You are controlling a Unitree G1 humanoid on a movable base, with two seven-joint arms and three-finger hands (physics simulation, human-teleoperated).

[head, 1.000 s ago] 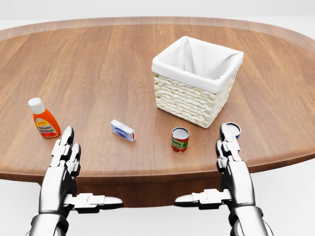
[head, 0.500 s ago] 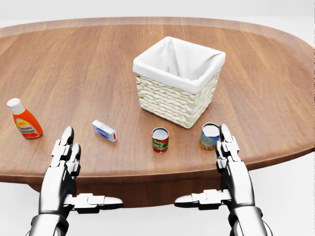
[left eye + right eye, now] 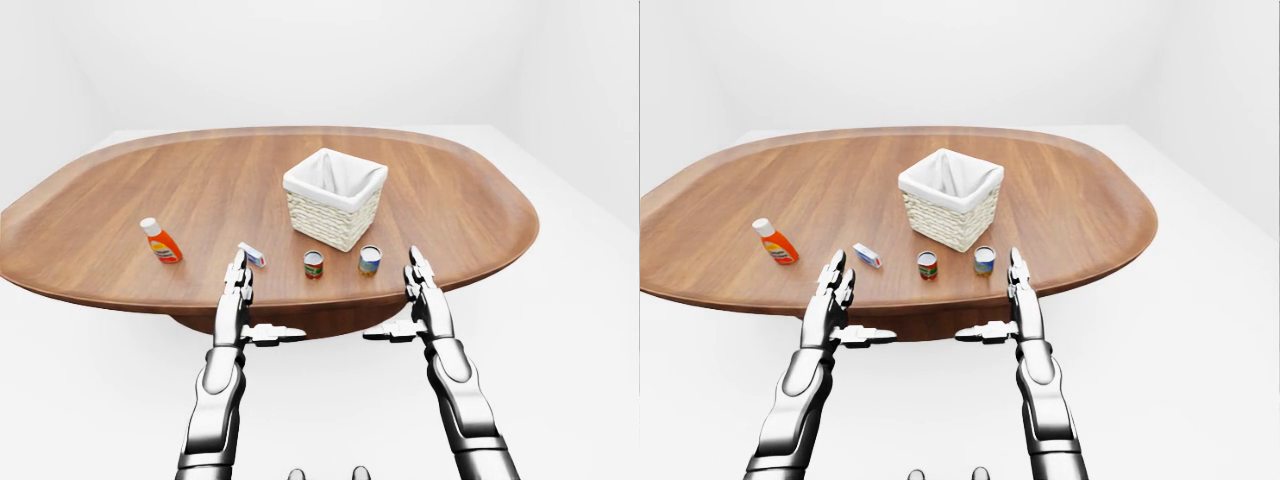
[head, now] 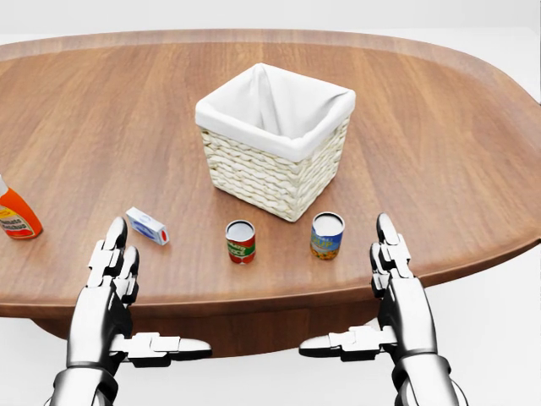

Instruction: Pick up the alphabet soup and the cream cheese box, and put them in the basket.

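The white-lined wicker basket (image 4: 264,176) stands on the wooden table (image 4: 101,127), centre of the head view. Below it stand two cans, one red and green (image 4: 240,242) and one blue and yellow (image 4: 326,236). Their labels are too small to tell which is the alphabet soup. The small white and blue cream cheese box (image 4: 147,226) lies left of the cans. My left hand (image 4: 117,269) is open and empty at the table's near edge, just below the box. My right hand (image 4: 392,264) is open and empty, to the lower right of the blue can.
An orange ketchup bottle (image 4: 15,220) stands at the left edge of the head view. The table's rim runs just under both hands. White floor surrounds the table in the left-eye view (image 3: 580,300).
The whole picture has shifted left: the camera moved right along the table. The blue and yellow can came into full view. The hands kept their pose in the view.
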